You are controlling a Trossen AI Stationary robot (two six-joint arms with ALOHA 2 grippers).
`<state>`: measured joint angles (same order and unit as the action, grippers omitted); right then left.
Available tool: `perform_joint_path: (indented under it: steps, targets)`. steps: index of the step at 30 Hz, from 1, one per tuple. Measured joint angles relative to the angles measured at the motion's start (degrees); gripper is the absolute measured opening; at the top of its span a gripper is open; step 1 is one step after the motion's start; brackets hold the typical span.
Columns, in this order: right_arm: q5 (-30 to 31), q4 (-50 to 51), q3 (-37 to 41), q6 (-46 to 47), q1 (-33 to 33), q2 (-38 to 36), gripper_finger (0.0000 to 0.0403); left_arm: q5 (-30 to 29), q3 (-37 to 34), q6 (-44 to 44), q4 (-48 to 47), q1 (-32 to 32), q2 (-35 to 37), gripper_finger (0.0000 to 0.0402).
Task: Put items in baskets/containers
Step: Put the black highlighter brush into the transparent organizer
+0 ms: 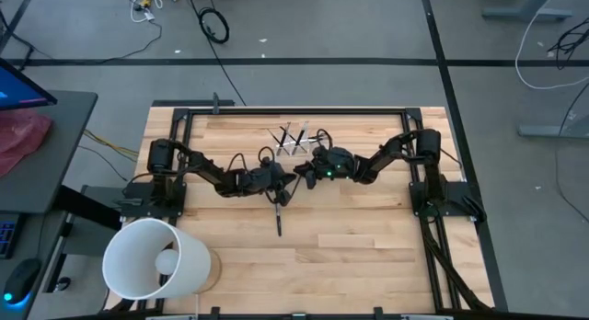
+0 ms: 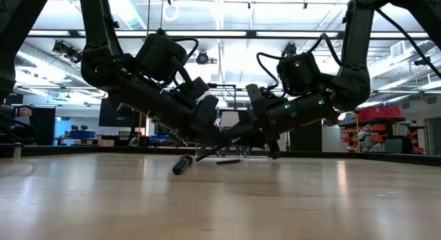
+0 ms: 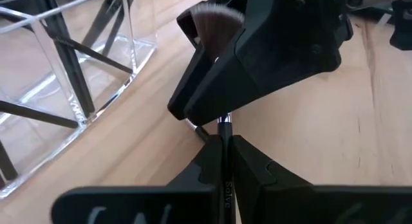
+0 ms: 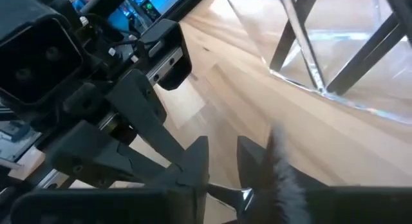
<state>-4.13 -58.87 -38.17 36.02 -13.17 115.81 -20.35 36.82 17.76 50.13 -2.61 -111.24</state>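
Brush (image 3: pixel 224 130) handle lettering unreadable.

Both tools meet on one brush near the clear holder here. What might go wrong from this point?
1. The left tool is shut on the brush while the right tool crowds its bristle end; a mistimed handover might drop or bend it.
2. The clear holder sits close by, already holding brushes; either arm might knock it.
3. A loose brush lies on the table under the left arm and might get swept.
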Motion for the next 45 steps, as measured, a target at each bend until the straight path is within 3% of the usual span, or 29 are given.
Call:
perform_joint_path:
  steps: [11, 23, 32, 38, 45]
  targets:
    - [-4.0, 0.6, 0.0, 0.4, 0.0, 0.0, 0.0107, -0.6, 0.0, 0.0, -1.2, 0.0, 0.0, 0.002]
    - [-3.5, -0.4, 0.1, 0.5, 0.0, -0.2, 0.0024, -2.4, -0.1, -0.6, -0.9, 0.0, 0.2, 0.0034]
    - [-5.1, -1.0, 0.1, -1.7, -1.0, -1.1, 0.0016, -1.7, 0.1, -0.9, -0.8, -0.2, 0.1, 0.0068]
    - [-4.7, 12.0, 0.1, -8.8, -3.2, -9.4, 0.0016, -2.2, -0.1, -4.1, -3.6, 0.4, 0.9, 0.0103]
    - [0.5, 34.5, -2.3, -21.5, -4.4, -26.4, 0.0016, -2.8, 0.0, -4.8, -7.0, 0.9, 3.9, 0.0135]
